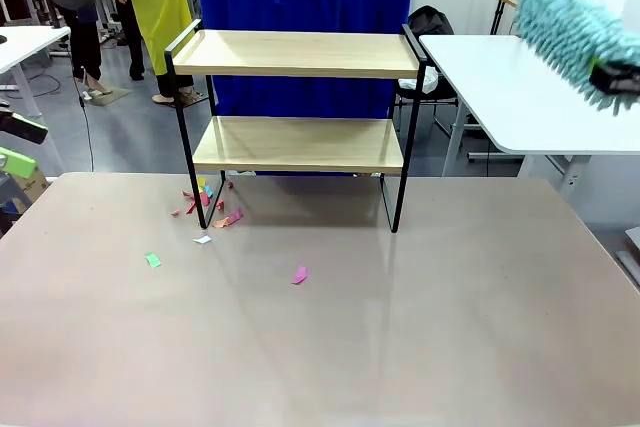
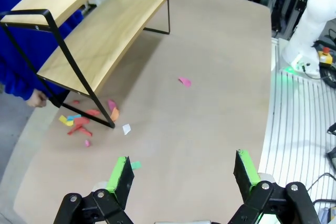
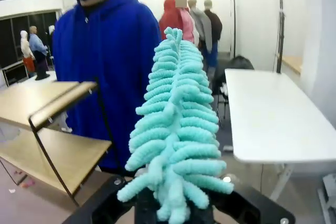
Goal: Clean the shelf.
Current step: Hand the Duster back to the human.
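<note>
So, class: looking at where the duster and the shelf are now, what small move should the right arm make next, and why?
Probably lower the right gripper leftward toward the shelf. It holds the teal duster raised high, off to the shelf's right and touching neither board. Paper scraps already lie on the table by the shelf's left leg.

The shelf [image 1: 297,144] stands on the beige table [image 1: 420,327]; coloured paper scraps [image 1: 212,213] lie scattered by its leg.
</note>
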### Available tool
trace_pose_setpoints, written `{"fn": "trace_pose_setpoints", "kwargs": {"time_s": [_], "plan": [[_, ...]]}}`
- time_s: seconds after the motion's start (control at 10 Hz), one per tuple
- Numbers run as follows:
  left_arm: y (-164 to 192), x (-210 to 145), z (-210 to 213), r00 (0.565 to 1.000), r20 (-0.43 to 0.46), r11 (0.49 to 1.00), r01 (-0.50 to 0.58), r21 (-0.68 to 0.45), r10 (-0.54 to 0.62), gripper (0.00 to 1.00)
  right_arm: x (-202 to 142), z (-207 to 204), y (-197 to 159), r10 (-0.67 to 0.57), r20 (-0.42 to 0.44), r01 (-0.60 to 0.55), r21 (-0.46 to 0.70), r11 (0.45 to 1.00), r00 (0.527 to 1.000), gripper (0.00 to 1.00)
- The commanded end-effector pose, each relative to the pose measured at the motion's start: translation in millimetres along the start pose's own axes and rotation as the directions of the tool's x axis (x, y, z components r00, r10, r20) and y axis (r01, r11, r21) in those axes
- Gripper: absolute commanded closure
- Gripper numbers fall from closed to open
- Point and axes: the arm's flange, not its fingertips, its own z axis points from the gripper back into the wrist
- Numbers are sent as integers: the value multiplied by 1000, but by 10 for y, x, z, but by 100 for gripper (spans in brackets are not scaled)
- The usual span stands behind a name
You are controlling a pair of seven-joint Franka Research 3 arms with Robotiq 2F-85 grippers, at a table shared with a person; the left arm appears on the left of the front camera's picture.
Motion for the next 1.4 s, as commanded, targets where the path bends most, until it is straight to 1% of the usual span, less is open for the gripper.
{"fn": "trace_pose_setpoints", "kwargs": {"time_s": [0.0,0.2,0.4,0.5,0.6,1.3], "plan": [[14,12,1,999,31,1000,18,-6,-18,0,-401,-157,-67,-29,-54,27,-40,999,998,83],[14,12,1,999,31,1000,18,-6,-18,0,-832,-187,-136,-86,-146,83,-27,996,986,83],[14,12,1,999,31,1000,18,-6,-18,0,-1096,-148,-164,-107,-194,107,-14,994,975,83],[14,12,1,999,31,1000,18,-6,-18,0,-1137,-139,-177,-105,-180,100,-39,994,978,83],[14,12,1,999,31,1000,18,-6,-18,0,-972,-300,-209,-129,-213,130,-11,991,968,83],[14,12,1,999,31,1000,18,-6,-18,0,-972,-300,-209,-129,-213,130,-11,991,968,83]]}}
